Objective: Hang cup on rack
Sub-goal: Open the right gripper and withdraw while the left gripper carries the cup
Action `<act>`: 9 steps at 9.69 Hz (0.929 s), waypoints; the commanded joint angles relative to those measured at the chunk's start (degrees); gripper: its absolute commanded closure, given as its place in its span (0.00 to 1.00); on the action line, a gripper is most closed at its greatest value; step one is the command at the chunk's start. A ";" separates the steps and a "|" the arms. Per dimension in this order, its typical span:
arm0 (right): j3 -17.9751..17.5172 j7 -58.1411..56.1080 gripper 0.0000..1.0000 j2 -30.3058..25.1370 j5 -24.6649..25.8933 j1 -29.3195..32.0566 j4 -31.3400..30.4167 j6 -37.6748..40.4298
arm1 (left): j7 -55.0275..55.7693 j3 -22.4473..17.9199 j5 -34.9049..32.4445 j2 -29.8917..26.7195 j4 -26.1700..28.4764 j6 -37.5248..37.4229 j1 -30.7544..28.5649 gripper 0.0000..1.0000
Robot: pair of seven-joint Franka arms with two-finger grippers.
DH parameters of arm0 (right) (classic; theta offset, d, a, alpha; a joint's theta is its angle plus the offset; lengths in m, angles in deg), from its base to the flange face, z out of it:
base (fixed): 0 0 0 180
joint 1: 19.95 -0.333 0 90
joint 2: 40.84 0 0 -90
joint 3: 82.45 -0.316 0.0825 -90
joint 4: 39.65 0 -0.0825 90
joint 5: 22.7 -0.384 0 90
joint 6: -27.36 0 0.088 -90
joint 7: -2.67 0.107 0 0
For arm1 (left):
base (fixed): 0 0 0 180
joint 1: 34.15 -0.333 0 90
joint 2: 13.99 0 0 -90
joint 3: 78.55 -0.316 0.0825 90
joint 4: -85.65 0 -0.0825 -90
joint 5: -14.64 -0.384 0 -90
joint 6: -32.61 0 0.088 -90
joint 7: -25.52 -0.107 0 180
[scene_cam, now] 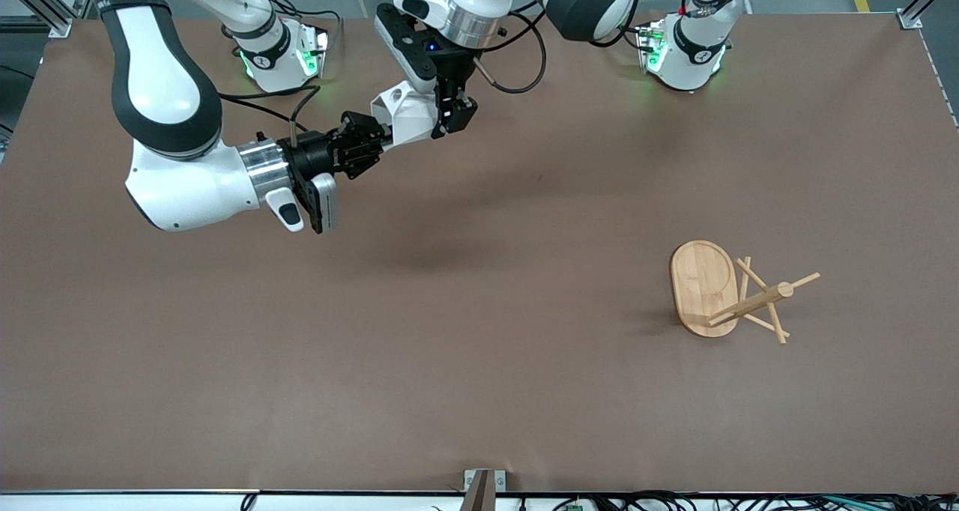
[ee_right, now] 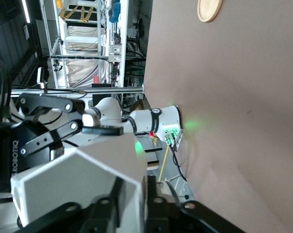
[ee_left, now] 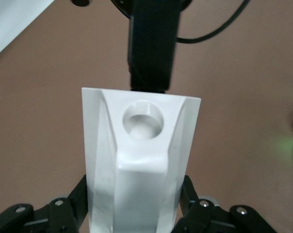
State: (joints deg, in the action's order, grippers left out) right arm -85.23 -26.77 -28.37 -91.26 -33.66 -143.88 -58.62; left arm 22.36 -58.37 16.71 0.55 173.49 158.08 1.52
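**Handover in the air, hang not started**

Cup (scene_cam: 404, 112) is off the table, between both grippers. Left gripper (scene_cam: 452, 114) is clamped on the handle end. Right gripper (scene_cam: 367, 145) sits at the cup's other end; whether it's gripping or letting go, can't tell. Rack (scene_cam: 723, 291) stands upright, well apart from both, toward the left arm's end. Remaining: right gets clear of the cup, left carries the cup over, handle hole onto a peg (scene_cam: 802, 279).

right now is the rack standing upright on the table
Yes, the rack stands upright, its oval base flat on the table and its post pointing up.
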 commanded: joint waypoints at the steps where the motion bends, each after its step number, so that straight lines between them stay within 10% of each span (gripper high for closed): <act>1: -0.30 2.54 0.00 -0.78 -1.14 0.78 1.91 0.38 | 1.39 -0.41 -1.19 1.72 -0.92 -1.10 -2.08 1.00; 7: 2.86 2.46 0.00 -1.22 7.81 2.80 5.88 -9.62 | 9.92 -0.41 -2.51 1.02 -1.53 -2.16 -9.99 1.00; 9: 3.31 2.72 0.00 -2.27 18.75 3.68 5.27 -18.38 | 10.54 -0.49 -2.42 0.93 -1.53 -2.16 -12.45 1.00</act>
State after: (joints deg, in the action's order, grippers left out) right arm -81.62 -24.61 -28.80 -77.95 -30.68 -137.61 -72.99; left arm 30.94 -59.13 15.42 0.82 171.34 156.53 -9.96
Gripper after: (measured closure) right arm 0.000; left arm 0.251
